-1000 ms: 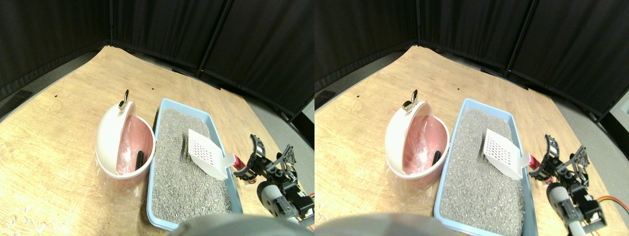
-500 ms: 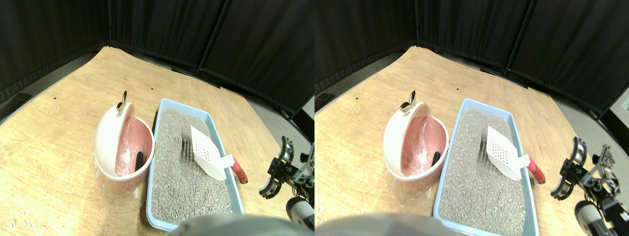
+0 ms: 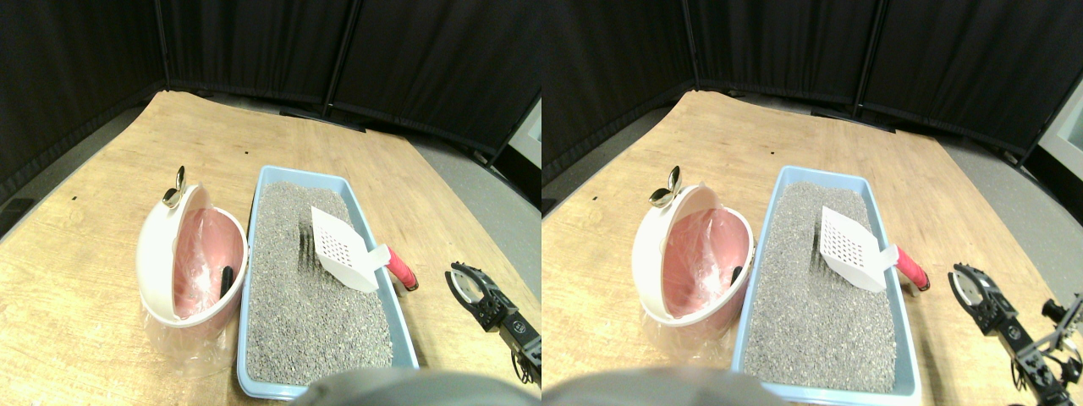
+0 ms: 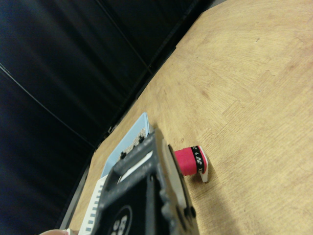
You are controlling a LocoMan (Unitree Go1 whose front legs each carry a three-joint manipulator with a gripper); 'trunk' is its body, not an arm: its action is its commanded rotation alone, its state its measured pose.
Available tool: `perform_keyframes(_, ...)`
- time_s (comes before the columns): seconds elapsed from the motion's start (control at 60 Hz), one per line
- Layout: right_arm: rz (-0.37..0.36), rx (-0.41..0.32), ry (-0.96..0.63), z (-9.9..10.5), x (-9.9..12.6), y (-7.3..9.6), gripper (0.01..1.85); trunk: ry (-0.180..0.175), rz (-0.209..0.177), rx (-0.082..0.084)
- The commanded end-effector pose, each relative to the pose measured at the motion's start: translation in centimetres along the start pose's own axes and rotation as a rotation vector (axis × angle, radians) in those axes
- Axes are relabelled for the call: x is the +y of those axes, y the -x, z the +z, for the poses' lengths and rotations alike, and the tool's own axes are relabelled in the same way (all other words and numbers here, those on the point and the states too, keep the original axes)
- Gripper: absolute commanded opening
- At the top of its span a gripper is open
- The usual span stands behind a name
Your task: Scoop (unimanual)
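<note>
Hovering low at the near right, the right gripper (image 3: 474, 292) sits apart from the scoop's red handle (image 3: 401, 270); whether its jaws are spread, I cannot tell. One white slotted scoop (image 3: 340, 249) leans on the tray rim, handle outward, likely for grabbing. One blue litter tray (image 3: 372, 227), one pink bin (image 3: 193, 264) beside it.

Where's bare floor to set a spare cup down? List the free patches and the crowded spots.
Free: the wood beyond the blue tray's far end, up to the black curtains, and the wood left of the pink bin. Crowded: bin and tray sit nearly touching; right of the tray, the scoop's red handle juts out, with the end effector beside it.
</note>
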Motion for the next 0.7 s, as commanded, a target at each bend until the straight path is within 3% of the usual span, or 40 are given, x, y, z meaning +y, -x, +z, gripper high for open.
perform_keyframes(0.017,0.049,-0.037,-0.002,0.3,0.3,0.4,0.06,0.002,-0.031,-0.019)
perform_keyframes(0.2,0.076,-0.034,0.025,0.1,-0.1,1.3,0.06,-0.008,-0.042,-0.015)
perform_keyframes(0.367,0.055,-0.03,0.064,-0.2,0.1,2.0,0.06,-0.01,-0.038,-0.016)
perform_keyframes(0.567,0.028,-0.02,0.074,-0.4,0.6,2.0,0.06,-0.005,-0.034,-0.012)
perform_keyframes(0.7,0.056,-0.028,0.068,-0.3,0.6,1.8,0.06,-0.003,-0.03,-0.013)
